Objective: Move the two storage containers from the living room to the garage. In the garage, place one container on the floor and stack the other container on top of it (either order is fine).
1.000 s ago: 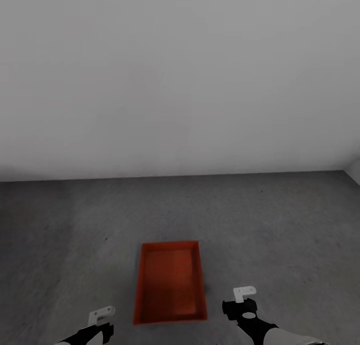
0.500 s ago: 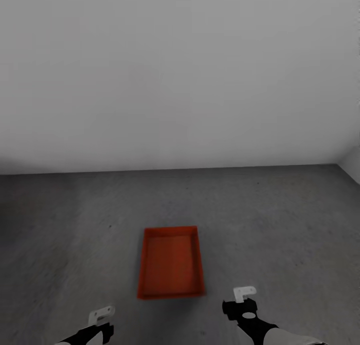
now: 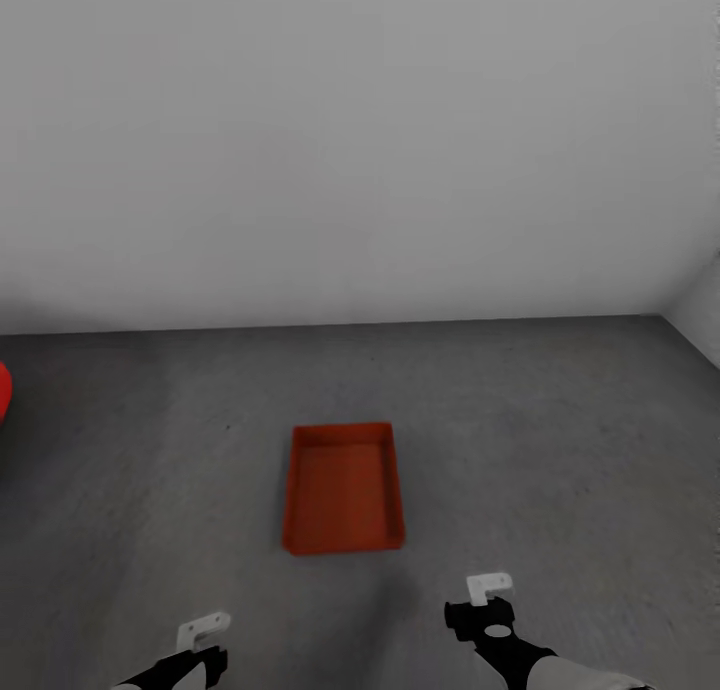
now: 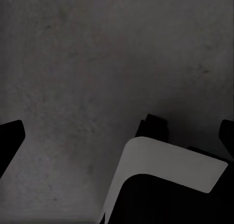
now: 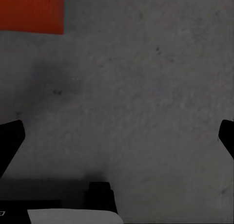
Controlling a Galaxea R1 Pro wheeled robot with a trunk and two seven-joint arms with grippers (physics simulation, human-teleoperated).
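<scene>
Lying lengthwise ahead on the floor [image 3: 560, 440], the container [image 3: 343, 488] sits nearer the spread, empty right pincer [image 3: 489, 589].

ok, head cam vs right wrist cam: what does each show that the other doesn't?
Head view only: the white wall, the whole orange-red container standing open-topped on the concrete, a sliver of something red at the left edge, and the wrists of both arms low in frame.

Right wrist view only: the right claw close up, its dark fingertips far apart at opposite edges with bare concrete between them, so it is open and empty.

Both: the grey concrete floor and the container, of which the wrist view catches just one corner.
</scene>
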